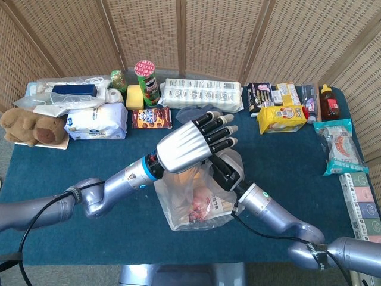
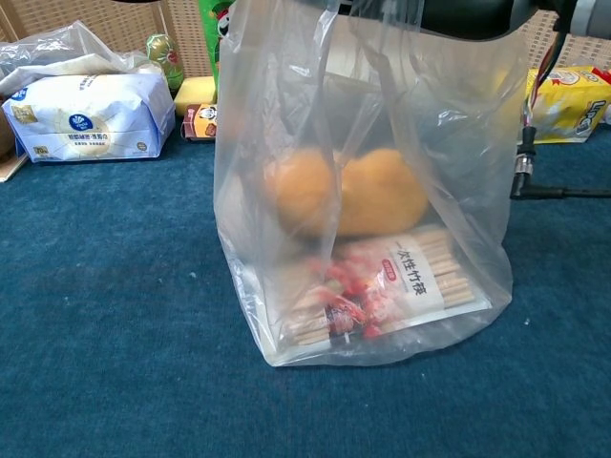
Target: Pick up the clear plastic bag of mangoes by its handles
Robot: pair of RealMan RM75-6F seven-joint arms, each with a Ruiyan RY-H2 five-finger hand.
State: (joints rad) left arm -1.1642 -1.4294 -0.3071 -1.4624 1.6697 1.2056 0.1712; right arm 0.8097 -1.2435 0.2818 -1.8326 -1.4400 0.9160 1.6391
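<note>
Starting nearest us, the clear plastic bag [image 2: 368, 191] sits upright on the blue surface [image 2: 115, 315], its bottom resting on the cloth in the chest view. Inside we see two mangoes [image 2: 348, 196] side by side, above a pack of bamboo chopsticks in a red-and-white wrapper at the bag's floor. In the head view the bag [image 1: 193, 199] lies at the surface's center.

Our right hand [image 1: 225, 170], dark fingered, is at the bag's top at about 1 o'clock from the bag's middle, fingers closed into the gathered plastic; we read it as gripping the handles, though the exact hold is hidden. Our left hand [image 1: 193, 143] hovers over the bag's 12 o'clock edge, fingers curled, overlapping the right hand; we cannot tell whether it holds any plastic.

Farther back at 10 o'clock: tissue pack [image 1: 95, 121], teddy bear [image 1: 30, 127]. At 12 o'clock: cookie box [image 1: 151, 117], Pringles can [image 1: 146, 80], long white package [image 1: 202, 94]. At 2 o'clock: yellow box [image 1: 281, 118], sauce bottle [image 1: 330, 101]. At 3 o'clock: teal snack bag [image 1: 339, 146].
</note>
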